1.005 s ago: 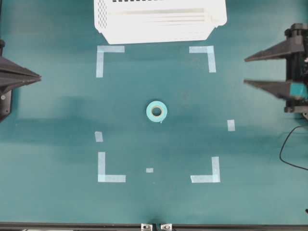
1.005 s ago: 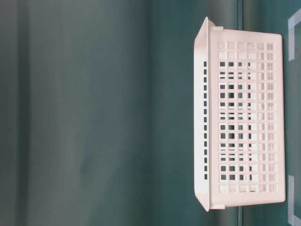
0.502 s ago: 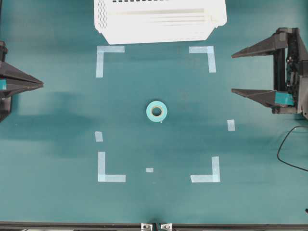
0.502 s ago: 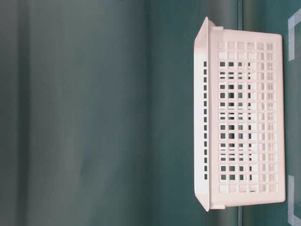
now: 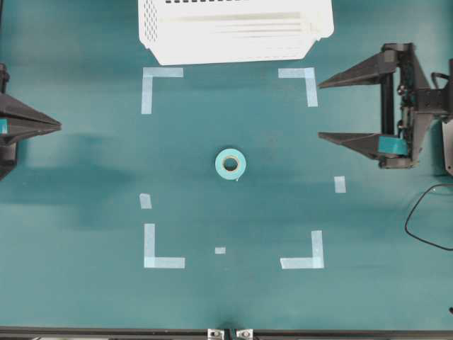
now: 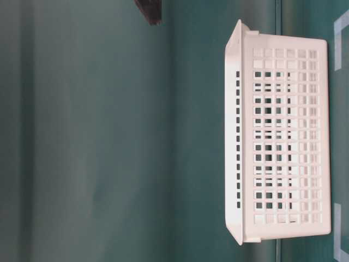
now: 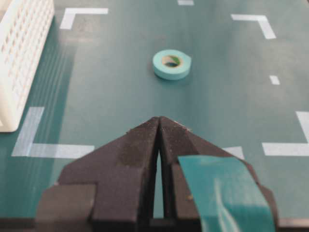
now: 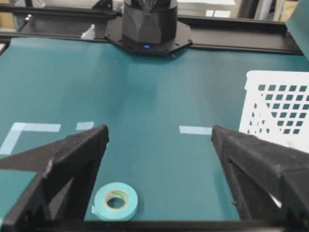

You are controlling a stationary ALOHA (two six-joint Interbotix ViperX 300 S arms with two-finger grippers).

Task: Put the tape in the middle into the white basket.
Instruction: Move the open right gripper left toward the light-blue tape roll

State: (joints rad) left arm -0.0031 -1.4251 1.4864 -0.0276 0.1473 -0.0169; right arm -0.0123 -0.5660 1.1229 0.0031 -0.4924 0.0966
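The tape, a light teal roll with a pale core, lies flat at the middle of the green table, inside the taped square. It also shows in the left wrist view and the right wrist view. The white basket stands at the far edge, seen side-on in the table-level view. My right gripper stands wide open to the right of the tape, well apart from it, with nothing between its fingers. My left gripper is shut at the left edge, empty.
Pale tape strips mark corners of a square around the roll. A black cable loops at the right edge. A dark gripper finger tip pokes in at the top of the table-level view.
My right gripper has opened wider and moved left toward the table's middle. The left gripper has come down a little; the tape and the basket have stayed where they were.
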